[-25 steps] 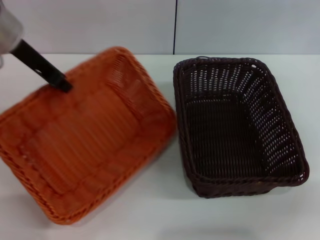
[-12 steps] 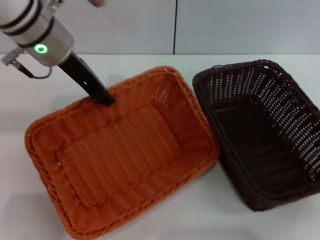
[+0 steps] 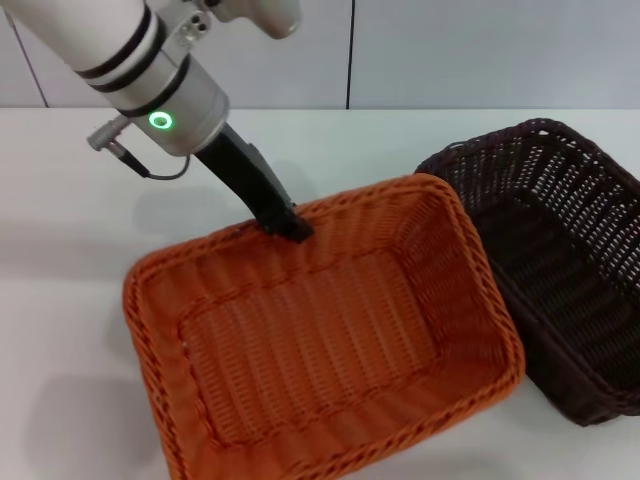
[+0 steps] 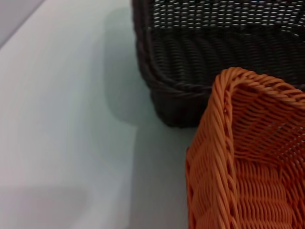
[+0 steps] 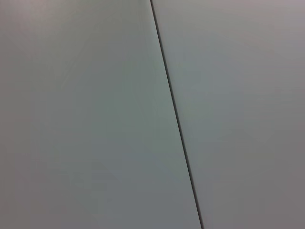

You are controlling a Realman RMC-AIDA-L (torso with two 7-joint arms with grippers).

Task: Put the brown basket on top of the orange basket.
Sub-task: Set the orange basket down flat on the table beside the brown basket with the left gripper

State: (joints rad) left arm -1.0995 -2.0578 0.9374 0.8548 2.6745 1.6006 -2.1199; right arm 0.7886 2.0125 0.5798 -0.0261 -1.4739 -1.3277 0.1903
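The left gripper [image 3: 290, 226], clamped on the orange basket's [image 3: 330, 340] far rim, has dragged it rightward against the brown basket [image 3: 560, 270], shoving that toward the table's [image 3: 80, 200] right edge. Stacking hasn't begun.

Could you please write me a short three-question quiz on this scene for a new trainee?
1. True or false: the brown basket already sits on top of the orange basket.
2. Which part of the orange basket does the left pincer meet? A) its far rim B) its near rim C) its floor
3. Fill in: both baskets rest on the white ___.

Key
1. False; the two stand side by side, the brown one to the robot's right with its left side against the orange one.
2. A; the dark fingers come down onto the far rim, with the arm reaching in from the robot's left.
3. table. The right pincer does not show in any view.
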